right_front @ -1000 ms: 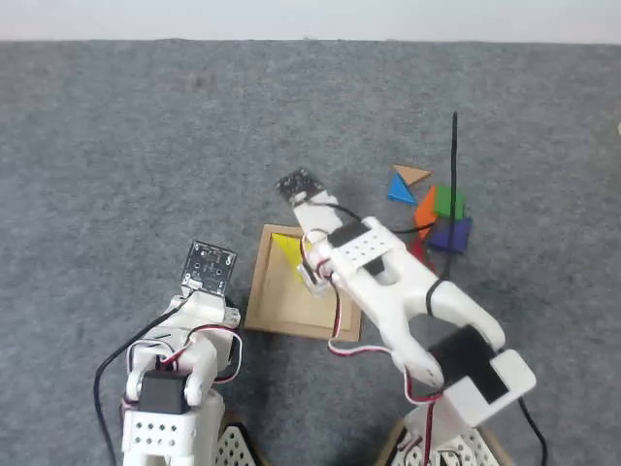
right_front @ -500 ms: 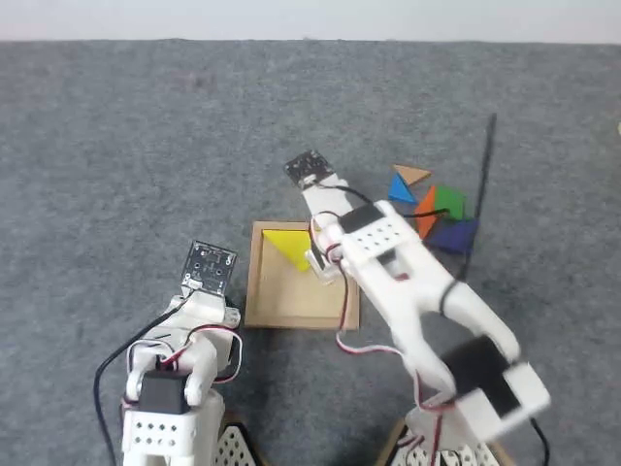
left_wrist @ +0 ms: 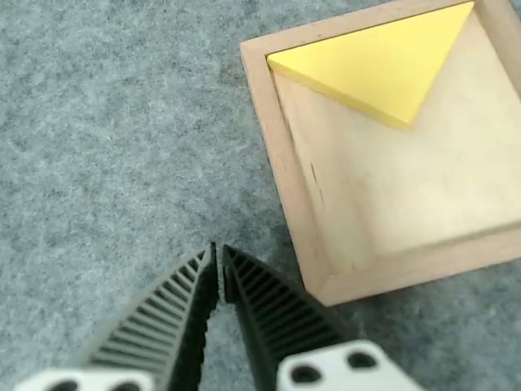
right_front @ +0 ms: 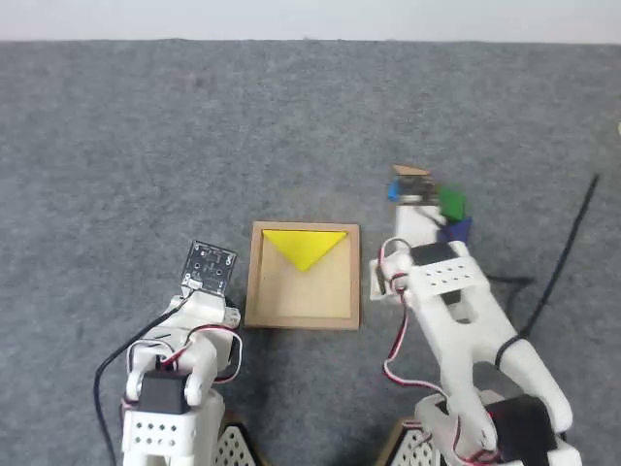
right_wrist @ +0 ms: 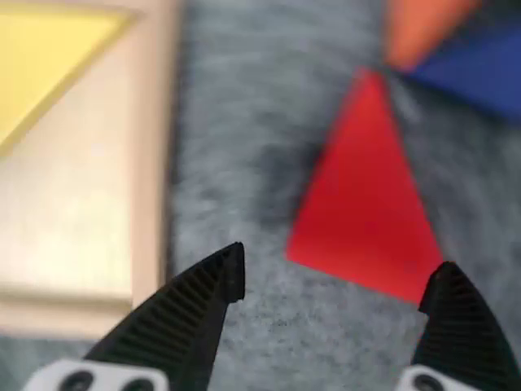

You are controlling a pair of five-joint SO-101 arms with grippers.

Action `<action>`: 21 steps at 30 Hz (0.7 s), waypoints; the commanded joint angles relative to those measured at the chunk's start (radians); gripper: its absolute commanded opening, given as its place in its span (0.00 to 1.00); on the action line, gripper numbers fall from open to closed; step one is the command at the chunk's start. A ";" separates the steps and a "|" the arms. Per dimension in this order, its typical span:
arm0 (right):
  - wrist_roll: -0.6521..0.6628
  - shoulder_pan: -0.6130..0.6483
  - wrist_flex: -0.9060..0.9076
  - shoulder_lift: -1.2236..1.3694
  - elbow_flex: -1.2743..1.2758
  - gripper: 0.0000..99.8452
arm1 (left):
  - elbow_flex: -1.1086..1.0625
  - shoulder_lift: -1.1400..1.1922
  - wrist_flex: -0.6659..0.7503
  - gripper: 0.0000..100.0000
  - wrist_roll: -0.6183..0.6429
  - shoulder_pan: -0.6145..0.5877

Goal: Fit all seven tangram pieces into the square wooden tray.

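1 of 7 was placed: yellow triangle was seated in tray, far edge; remaining pcs, incl. red triangle, were left beside tray. R pincer was held open over red triangle; L pincer was clenched, empty, by tray corner.

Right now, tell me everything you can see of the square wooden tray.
The square wooden tray looks like pale, unfinished wood, with a raised rim around a shallow, flat floor. It lies flat on the grey carpet. One yellow triangle sits inside it, with its long edge against the far wall and its tip pointing toward the middle. The rest of the floor is bare.
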State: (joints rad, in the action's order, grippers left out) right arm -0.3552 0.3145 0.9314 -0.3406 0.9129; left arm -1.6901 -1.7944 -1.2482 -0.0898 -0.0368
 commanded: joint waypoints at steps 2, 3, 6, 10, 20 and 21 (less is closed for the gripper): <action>-0.212 -0.087 0.007 -0.042 -0.005 0.35 | 0.005 -0.009 -0.005 0.02 0.005 -0.002; -0.233 -0.104 0.007 -0.041 -0.005 0.35 | 0.005 -0.009 -0.005 0.02 0.005 -0.002; -0.259 -0.127 0.013 -0.039 -0.003 0.35 | 0.005 -0.009 -0.005 0.02 0.005 -0.002; -0.258 -0.104 -0.018 -0.033 0.026 0.35 | 0.005 -0.009 -0.005 0.02 0.005 -0.002; -0.100 -0.047 -0.021 0.071 0.021 0.35 | 0.005 -0.009 -0.005 0.02 0.005 -0.002; -0.100 -0.048 -0.021 0.071 0.021 0.35 | 0.005 -0.009 -0.005 0.02 0.005 -0.002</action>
State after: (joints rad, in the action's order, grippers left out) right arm -0.4795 0.2562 0.9206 -0.2746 0.9452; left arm -1.6901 -1.7944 -1.2482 -0.0898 -0.0368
